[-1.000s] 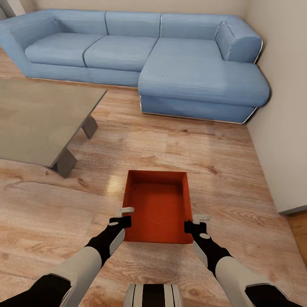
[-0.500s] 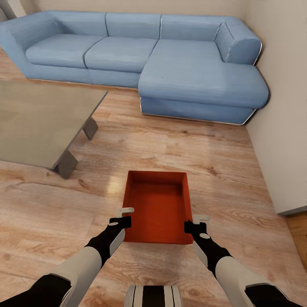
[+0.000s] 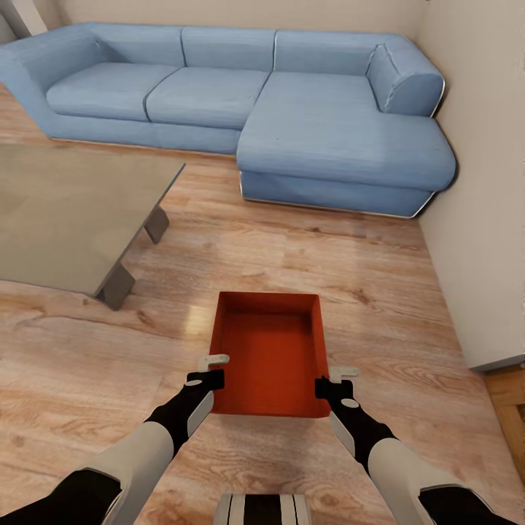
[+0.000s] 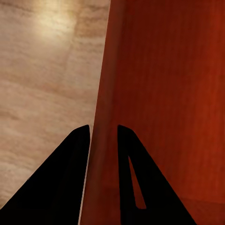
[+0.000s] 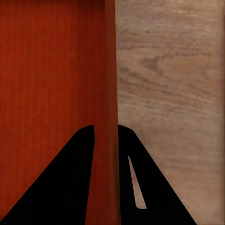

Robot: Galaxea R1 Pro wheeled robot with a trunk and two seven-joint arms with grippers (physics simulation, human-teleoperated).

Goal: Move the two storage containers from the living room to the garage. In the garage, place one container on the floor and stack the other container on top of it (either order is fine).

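One red-orange open-topped storage container (image 3: 268, 354) hangs level over the living room's light wood-plank floor (image 3: 343, 255), straight ahead of me. My left gripper (image 3: 212, 370) is shut on its left wall near the front corner. My right gripper (image 3: 331, 379) is shut on its right wall. In the left wrist view the dark fingers (image 4: 70, 178) pinch the thin wall of the container (image 4: 164, 93). The right wrist view has the fingers (image 5: 75, 183) clamped on the container's (image 5: 47, 70) wall in the same way. The second container is out of view.
A blue corner sofa (image 3: 292, 109) fills the back of the room. A low grey table (image 3: 65, 211) stands at the left. A beige wall (image 3: 481, 219) runs along the right, ending at a corner (image 3: 503, 361) near me.
The whole view has shifted slightly: sofa and table sit a little lower in the picture. The container stays in the same place between both grippers.
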